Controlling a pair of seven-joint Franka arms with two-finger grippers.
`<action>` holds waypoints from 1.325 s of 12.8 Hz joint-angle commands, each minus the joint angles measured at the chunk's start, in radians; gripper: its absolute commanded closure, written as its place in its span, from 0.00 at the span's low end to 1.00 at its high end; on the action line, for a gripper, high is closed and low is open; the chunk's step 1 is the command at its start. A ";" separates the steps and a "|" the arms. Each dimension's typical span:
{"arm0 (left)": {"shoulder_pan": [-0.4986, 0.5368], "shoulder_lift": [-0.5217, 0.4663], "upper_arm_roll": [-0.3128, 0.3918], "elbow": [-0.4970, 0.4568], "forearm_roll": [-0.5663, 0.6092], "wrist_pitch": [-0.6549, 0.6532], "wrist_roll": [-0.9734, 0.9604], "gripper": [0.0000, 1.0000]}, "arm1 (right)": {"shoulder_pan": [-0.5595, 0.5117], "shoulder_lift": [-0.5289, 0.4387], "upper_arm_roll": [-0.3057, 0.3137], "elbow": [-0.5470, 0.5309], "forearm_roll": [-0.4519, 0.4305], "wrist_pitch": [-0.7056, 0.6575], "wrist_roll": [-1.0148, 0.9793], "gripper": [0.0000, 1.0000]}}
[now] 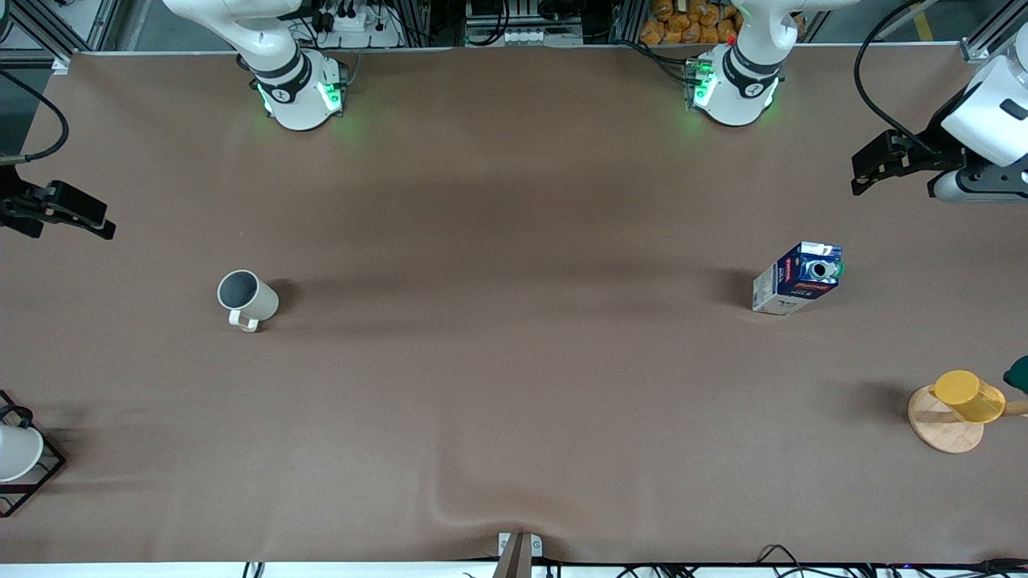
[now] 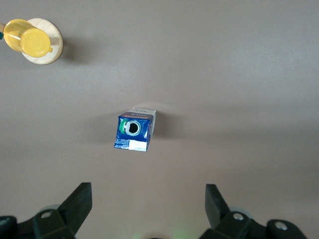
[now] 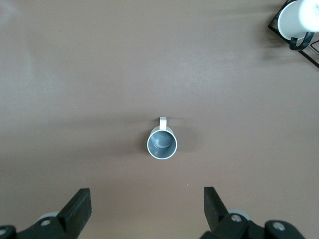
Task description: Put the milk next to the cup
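Note:
The milk (image 1: 797, 278), a small carton with a dark blue top, a red band and a white lower part, stands upright on the table toward the left arm's end. It also shows in the left wrist view (image 2: 134, 130). The cup (image 1: 247, 299), a cream-white mug with a dark grey inside and a small handle, stands toward the right arm's end, and shows in the right wrist view (image 3: 162, 143). My left gripper (image 1: 863, 172) (image 2: 148, 199) is open and empty, high over the table's left-arm end. My right gripper (image 1: 100, 225) (image 3: 147, 199) is open and empty, high over the right-arm end.
A yellow cup (image 1: 968, 396) (image 2: 29, 40) hangs on a wooden mug stand nearer the front camera than the milk. A white cup in a black wire frame (image 1: 16, 453) (image 3: 296, 20) stands at the table's edge, nearer the camera than the mug.

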 commanded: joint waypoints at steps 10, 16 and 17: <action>0.004 0.011 -0.003 0.021 0.022 -0.019 -0.014 0.00 | 0.003 -0.003 0.003 -0.003 0.000 0.004 0.029 0.00; 0.001 0.025 -0.009 -0.054 0.052 0.092 -0.016 0.00 | 0.038 0.000 0.005 -0.003 -0.006 0.008 0.071 0.00; -0.001 0.032 -0.012 -0.077 0.086 0.125 -0.016 0.00 | 0.040 0.005 0.006 -0.003 -0.006 0.024 0.071 0.00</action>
